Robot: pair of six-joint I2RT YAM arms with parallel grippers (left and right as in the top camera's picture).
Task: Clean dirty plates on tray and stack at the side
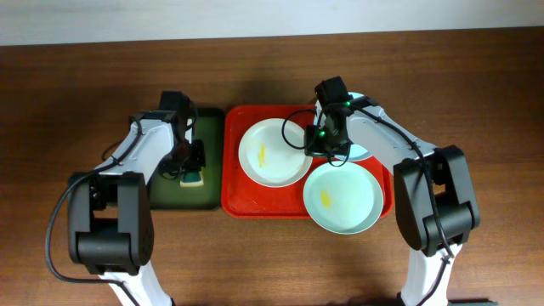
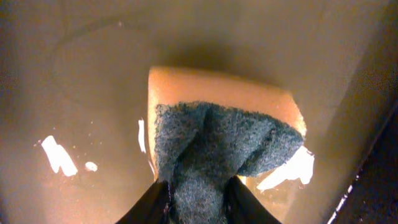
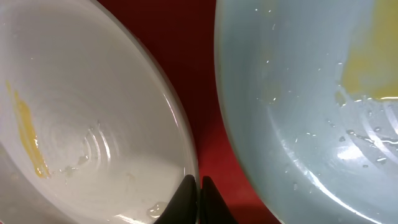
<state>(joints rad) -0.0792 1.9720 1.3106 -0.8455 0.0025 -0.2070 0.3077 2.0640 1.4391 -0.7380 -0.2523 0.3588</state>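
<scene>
**Figure: sponge pick-up, overhead and wrist views.** Three round shallow plates lie in the large red rectangular plastic tray (image 1: pixel 248 204), which sits on the brown wooden tabletop (image 1: pixel 85 85).

- **Plates:** one white plate (image 1: pixel 274 153) is at the tray's left. One pale blue-green plate (image 1: pixel 342 197) is at its front right. A second pale blue-green plate (image 1: pixel 360 155) is mostly hidden under the right arm.
- **Progress:** none is stacked at the side yet. Yellow smears show on the white plate and the front plate, so cleaning is judged not begun.
- **Left hand** (image 1: pixel 194 163)**:** it pinches the green scouring face of the single yellow sponge (image 2: pixel 217 93) at the narrow dark green tray (image 1: pixel 208 136), probably to carry it to the plates.
- **Right hand** (image 3: pixel 194 190)**:** its fingers are shut on the white plate's rim. It sits low over the red gap between two plate rims, perhaps to steady a plate.
</scene>
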